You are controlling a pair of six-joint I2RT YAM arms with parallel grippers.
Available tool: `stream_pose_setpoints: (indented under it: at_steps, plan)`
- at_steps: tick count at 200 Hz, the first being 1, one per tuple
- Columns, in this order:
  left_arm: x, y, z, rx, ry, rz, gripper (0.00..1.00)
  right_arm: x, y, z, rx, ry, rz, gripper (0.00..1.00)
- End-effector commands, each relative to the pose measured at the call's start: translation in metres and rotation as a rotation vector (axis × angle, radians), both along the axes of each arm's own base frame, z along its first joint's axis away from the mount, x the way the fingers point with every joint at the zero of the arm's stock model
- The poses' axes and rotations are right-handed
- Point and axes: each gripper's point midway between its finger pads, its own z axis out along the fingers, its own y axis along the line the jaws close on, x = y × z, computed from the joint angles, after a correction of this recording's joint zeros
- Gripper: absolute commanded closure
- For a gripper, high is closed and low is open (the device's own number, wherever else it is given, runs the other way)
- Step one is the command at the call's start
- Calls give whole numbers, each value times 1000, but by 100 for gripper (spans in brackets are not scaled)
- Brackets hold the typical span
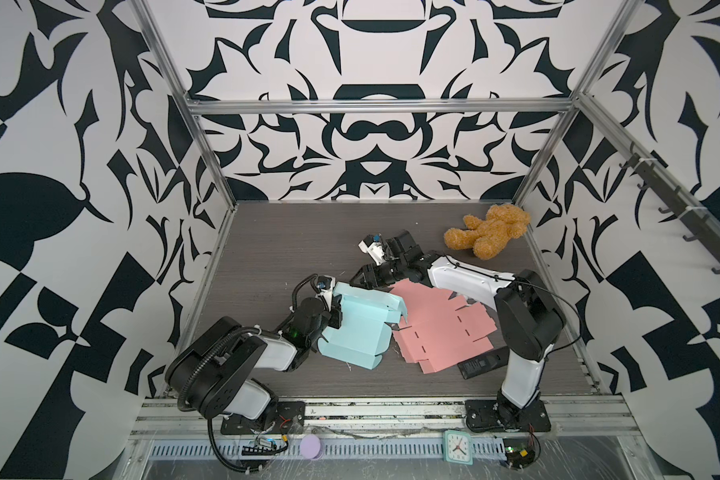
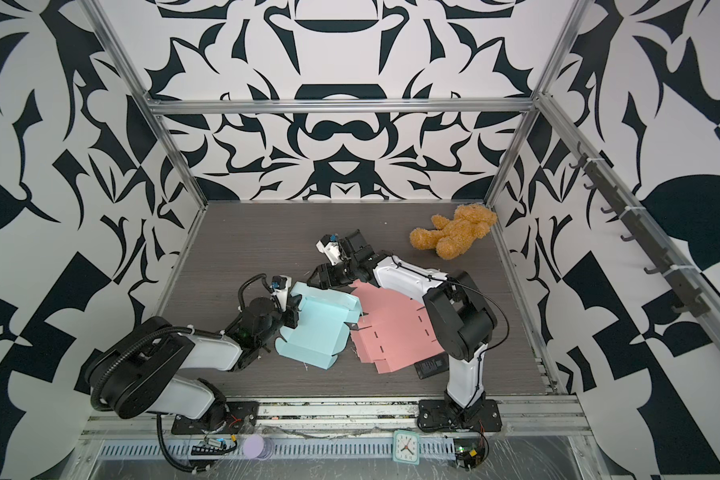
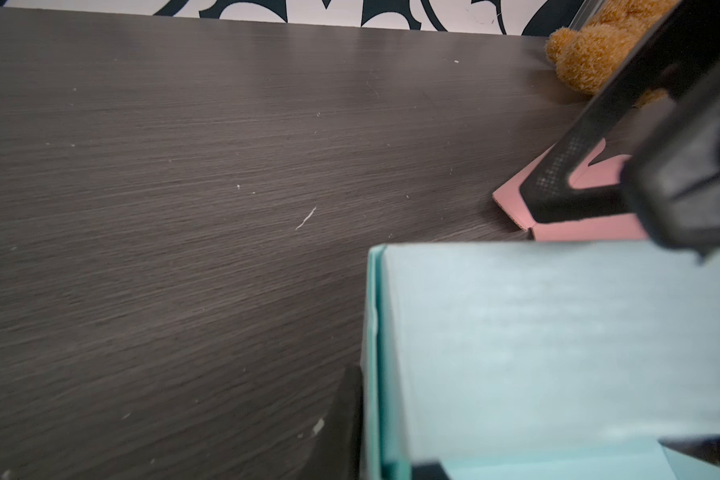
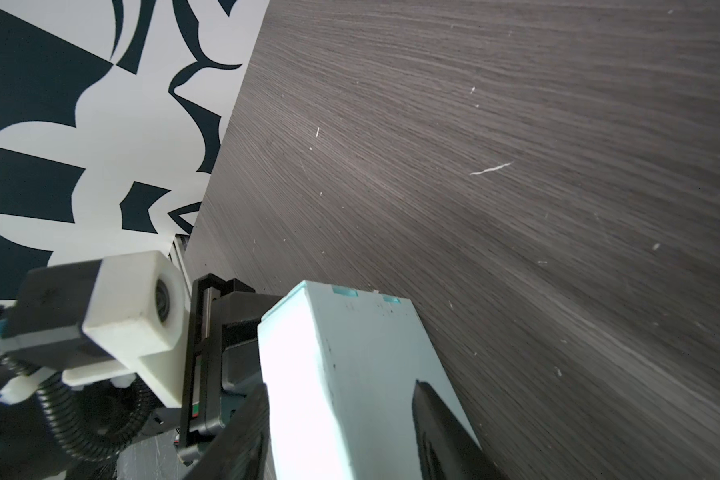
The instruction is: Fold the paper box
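The paper box (image 1: 358,328) (image 2: 316,328) is light blue and half folded, lying mid-table with its left and far walls raised. My left gripper (image 1: 336,313) (image 2: 292,313) is shut on the left wall. In the left wrist view one finger (image 3: 344,415) presses the outside of that wall (image 3: 377,353), and the other is inside. My right gripper (image 1: 355,281) (image 2: 314,279) is at the box's far left corner. Seen from the right wrist, it (image 4: 341,384) stands open, fingers either side of the far wall (image 4: 350,353).
A flat pink cardboard blank (image 1: 441,328) (image 2: 395,328) lies right of the box, partly under it. A black remote-like object (image 1: 481,365) rests at its near right. A brown teddy bear (image 1: 489,232) lies in the far right corner. A clock (image 1: 458,446) sits on the front rail.
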Motion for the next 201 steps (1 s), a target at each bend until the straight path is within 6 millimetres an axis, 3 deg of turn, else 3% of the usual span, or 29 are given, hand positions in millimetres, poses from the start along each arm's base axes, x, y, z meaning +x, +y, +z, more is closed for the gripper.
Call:
stream_pose_setpoints:
  at_steps: [1, 42, 85, 119, 162, 201]
  plan:
    - [7, -2, 7, -25, -27, 14, 82, 0, 0, -6, -13, -9, 10, 43]
    - [6, -2, 4, -37, -27, 17, 79, 0, -1, -9, -14, -9, 9, 43]
    - [4, 2, 13, -52, -51, 28, 77, 2, -5, -4, -27, -32, -2, 43]
    - [5, 1, 17, -60, -59, 28, 86, 3, -5, 3, -23, -46, -7, 43]
    - [3, 3, 23, -80, -68, 34, 90, 6, -25, 38, -103, -170, -43, 42]
    - [6, 18, 21, -52, 0, 136, 90, -19, -64, 93, -313, -432, -95, 43]
